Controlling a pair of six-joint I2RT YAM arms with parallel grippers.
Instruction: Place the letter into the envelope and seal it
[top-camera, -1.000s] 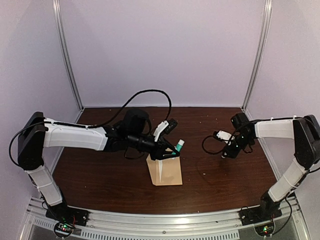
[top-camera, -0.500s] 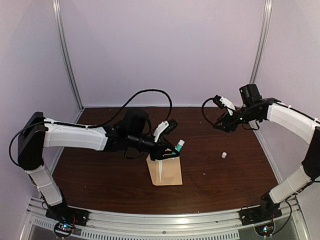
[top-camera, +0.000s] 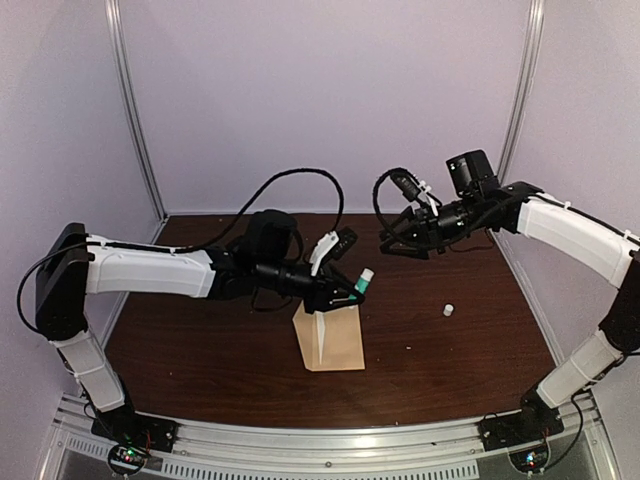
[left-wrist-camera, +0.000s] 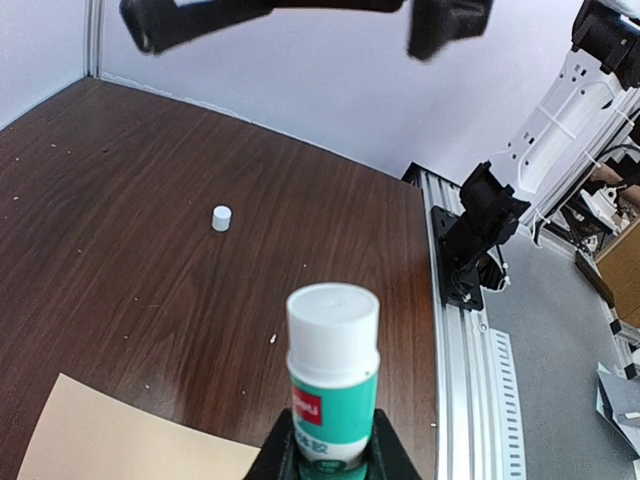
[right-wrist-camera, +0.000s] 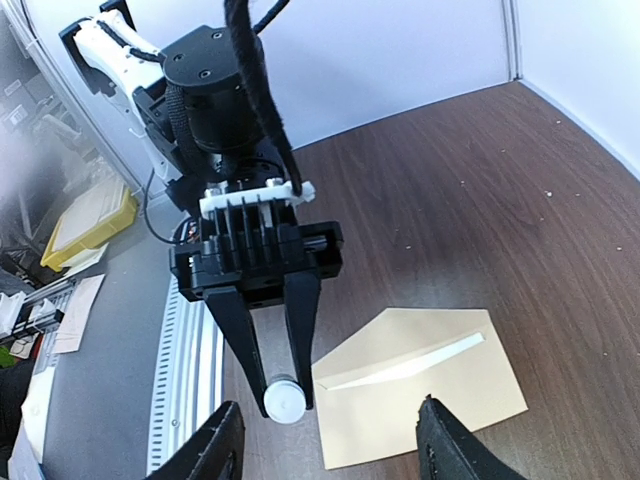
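The tan envelope (top-camera: 330, 343) lies flat on the brown table, flap open; it also shows in the right wrist view (right-wrist-camera: 425, 390) and as a corner in the left wrist view (left-wrist-camera: 110, 440). A pale strip (right-wrist-camera: 410, 366) shows along the flap's edge. The letter's bordered face is hidden. My left gripper (top-camera: 350, 290) is shut on a green-and-white glue stick (left-wrist-camera: 332, 375), held above the envelope's far end. My right gripper (top-camera: 393, 243) is open and empty, in the air just right of the glue stick (right-wrist-camera: 283, 401), facing it.
A small white cap (top-camera: 448, 310) stands on the table to the right, also in the left wrist view (left-wrist-camera: 221, 218). White walls and metal posts close in the back and sides. An aluminium rail (top-camera: 330, 440) runs along the near edge.
My right gripper rose from the table at the right, leaving the small white cap there, and swung up and left toward the glue stick. My left gripper rose slightly with the glue stick.
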